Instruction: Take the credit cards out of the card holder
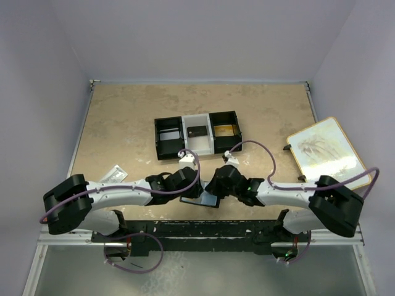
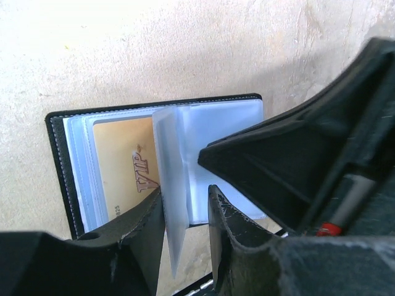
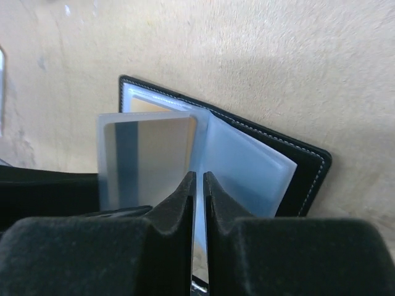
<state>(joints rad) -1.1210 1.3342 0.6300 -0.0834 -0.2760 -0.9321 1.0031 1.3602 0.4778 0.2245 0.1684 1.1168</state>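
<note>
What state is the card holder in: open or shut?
Open. The card holder lies spread, its clear sleeves fanned up, a gold card visible inside one.

Pale lavender-white walls are closing the space on three sides. A beige, speckled counter is filling the middle, and a metal rail is running along its near edge. Soft, even light is falling on everything, making only weak shadows.
</note>
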